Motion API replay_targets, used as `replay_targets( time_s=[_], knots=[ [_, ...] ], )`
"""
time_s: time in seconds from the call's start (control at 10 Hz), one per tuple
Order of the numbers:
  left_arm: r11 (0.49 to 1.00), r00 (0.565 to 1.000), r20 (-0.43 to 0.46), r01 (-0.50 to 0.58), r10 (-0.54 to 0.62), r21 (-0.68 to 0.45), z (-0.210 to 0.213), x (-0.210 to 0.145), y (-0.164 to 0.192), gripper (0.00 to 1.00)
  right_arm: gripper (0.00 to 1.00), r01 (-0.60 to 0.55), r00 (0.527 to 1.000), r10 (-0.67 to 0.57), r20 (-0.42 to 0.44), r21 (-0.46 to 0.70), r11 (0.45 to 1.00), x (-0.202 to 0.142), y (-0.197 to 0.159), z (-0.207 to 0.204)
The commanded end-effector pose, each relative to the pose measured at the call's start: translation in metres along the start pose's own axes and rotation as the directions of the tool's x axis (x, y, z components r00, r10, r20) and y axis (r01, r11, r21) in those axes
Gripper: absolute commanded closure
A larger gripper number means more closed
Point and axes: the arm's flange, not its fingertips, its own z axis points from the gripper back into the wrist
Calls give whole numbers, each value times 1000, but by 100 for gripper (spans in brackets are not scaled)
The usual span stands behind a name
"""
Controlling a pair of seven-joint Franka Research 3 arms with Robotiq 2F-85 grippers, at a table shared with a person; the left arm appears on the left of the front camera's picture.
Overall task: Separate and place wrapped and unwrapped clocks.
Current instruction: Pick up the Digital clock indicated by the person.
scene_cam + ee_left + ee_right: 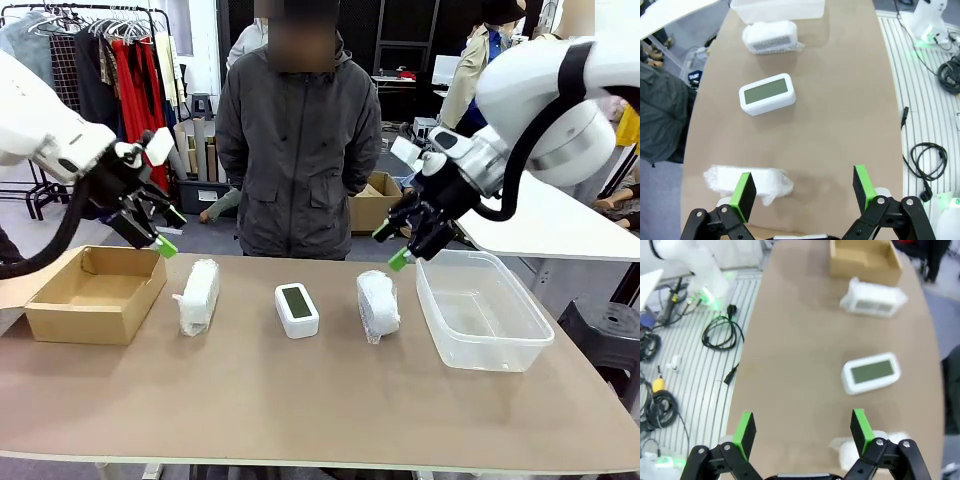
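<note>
From the front, three pieces lie in a row across the tabletop [300,400]. One bare clock [296,308], white and rounded with a grey-green screen, sits in the middle. Two oblong bundles in white bubble wrap flank it: the left bundle [198,296] near a cardboard box [95,295], the right bundle [377,305] just beside a clear tub [482,312]. The left claw [170,230] hangs released over the box's far right corner. The right claw [392,246] hangs released above the tub's far left corner.

The left wrist camera shows its claw [805,187] gaping above the tabletop, with the left bundle [770,182] behind one pad and the clock [767,94] beyond.

The right wrist camera shows its claw [802,427] gaping too, with the right bundle [845,452] beside one pad and the clock [871,372] farther off.
</note>
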Motion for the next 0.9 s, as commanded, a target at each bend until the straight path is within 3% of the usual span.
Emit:
replay_targets(
  time_s=[0.0, 0.3, 0.8],
  knots=[
    [1000, 997, 71, 5, -3, -29, 18, -12, 21, 0, 0, -72, 993, 70, 91, 18, 997, -5, -20, 23],
    [998, 987, 145, 64, -64, 10, 39, -25, 41, 0, 0, -87, 992, 92, 82, -63, 994, -4, -32, 63],
    [996, 984, 159, 85, -82, -15, 57, -26, 53, 0, 0, -41, 996, 59, 69, -236, 971, -24, -48, 126]
  ],
)
